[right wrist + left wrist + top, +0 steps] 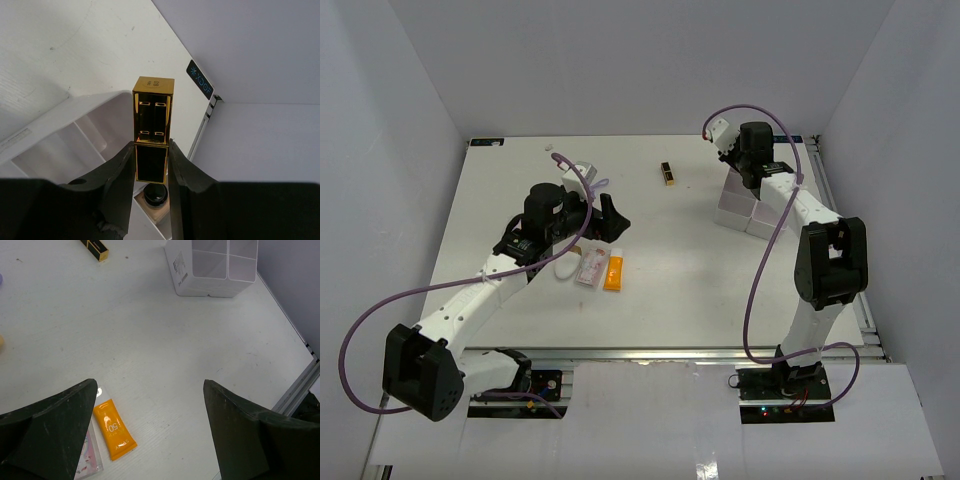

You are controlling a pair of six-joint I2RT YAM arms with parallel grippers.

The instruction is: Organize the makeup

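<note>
My left gripper [150, 387] hangs wide open, holding nothing, near the orange tube [114, 429] and pink packet [589, 268], which lie side by side. Farther out, a loose lipstick [668, 173] lies on the table [720, 290]. At the far right, my right gripper [151, 160] pinches a gold lipstick [152, 135] above the tray [65, 120], with a bottle [155, 197] inside it below.

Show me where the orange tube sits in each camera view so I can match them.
Top external: the orange tube lies left of centre, just right of the pink packet.
Left wrist: bottom left, again beside the packet.
Right wrist: not in it.
Shared landmark: the white tray, right of centre in top external, top right in left wrist, lower left in right wrist.
</note>
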